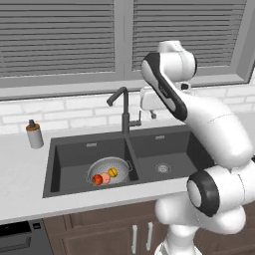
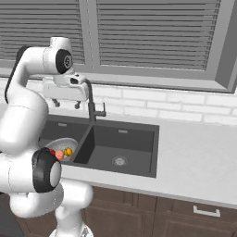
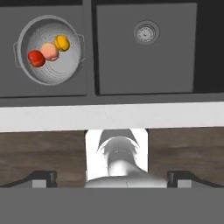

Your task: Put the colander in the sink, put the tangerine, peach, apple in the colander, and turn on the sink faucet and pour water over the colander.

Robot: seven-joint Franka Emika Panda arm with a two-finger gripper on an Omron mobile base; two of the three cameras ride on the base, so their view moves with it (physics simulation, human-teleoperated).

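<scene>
Overhead, the hand (image 1: pixel 151 110) hangs open, pointing down, above the sink (image 1: pixel 69 149).

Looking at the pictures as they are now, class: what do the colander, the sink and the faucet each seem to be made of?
The colander: probably thin metal, silvery-grey with a soft sheen, its walls finely perforated.
The sink: matte charcoal, no glints, so perhaps composite or stone-like; the round drain looks like steel.
The faucet: likely metal with a flat black coating, though the render leaves that open.
</scene>
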